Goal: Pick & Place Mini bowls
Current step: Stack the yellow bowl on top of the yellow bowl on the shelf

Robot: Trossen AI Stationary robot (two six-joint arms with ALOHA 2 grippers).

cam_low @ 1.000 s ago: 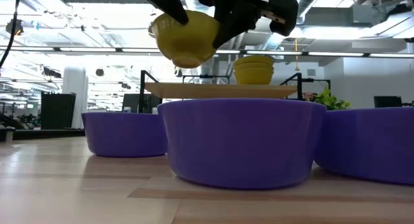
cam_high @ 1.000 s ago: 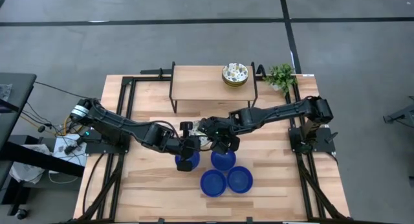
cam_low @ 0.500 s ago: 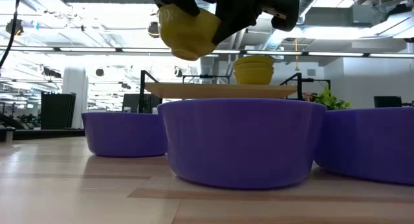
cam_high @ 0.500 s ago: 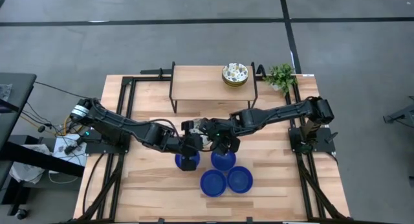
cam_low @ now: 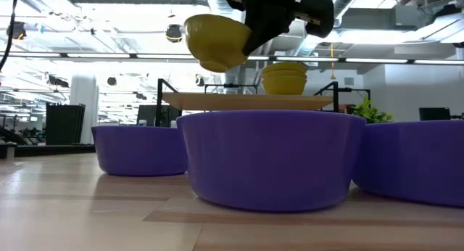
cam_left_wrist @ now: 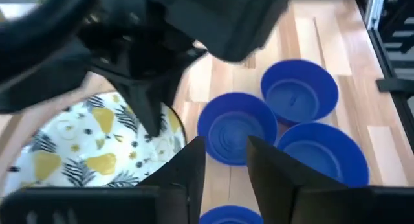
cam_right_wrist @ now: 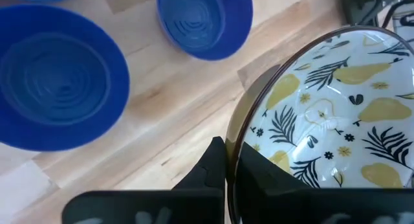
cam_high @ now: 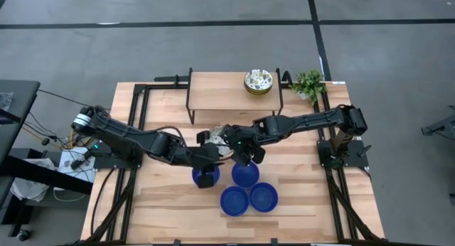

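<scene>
The bench (cam_high: 178, 203) is pale wooden planking on a black frame, standing on a grey floor (cam_high: 142, 33) marked with dark lines; beyond it lies an open workshop with bright ceiling lights. At the far side of the bench stands a small raised wooden shelf (cam_high: 220, 93) carrying a stack of patterned bowls (cam_high: 259, 81), with a little green plant (cam_high: 309, 82) just beside it. Four blue bowls (cam_high: 248, 197) sit on the near half of the bench, close together. Above them, near the middle, the two arms meet. The right hand (cam_high: 238, 148) is clamped on the rim of a patterned bowl (cam_right_wrist: 330, 120), white inside with yellow pears and dark leaves, yellow outside, holding it in the air over the blue ones. The left hand (cam_high: 210, 155) sits just beside that bowl with its fingers (cam_left_wrist: 187, 175) parted, and I cannot tell whether they touch it.
</scene>
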